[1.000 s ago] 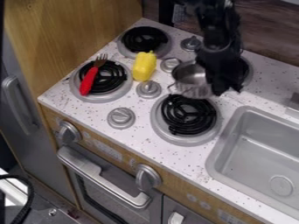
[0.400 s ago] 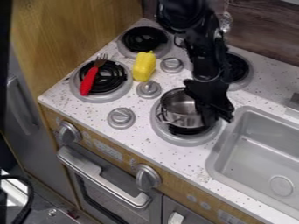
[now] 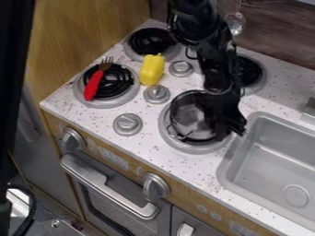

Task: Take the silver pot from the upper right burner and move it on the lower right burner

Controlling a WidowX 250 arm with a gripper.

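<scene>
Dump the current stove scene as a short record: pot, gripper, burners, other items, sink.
pot: silver, over the lower right burner, off the upper right burner; seated on the coil or just above it, cannot tell
gripper: at the pot's sink-side edge, partly hiding it
lower_left_burner: fork with red handle lying across it
yellow_toy: on the counter, beside the left burners
sink: right of the lower right burner
</scene>
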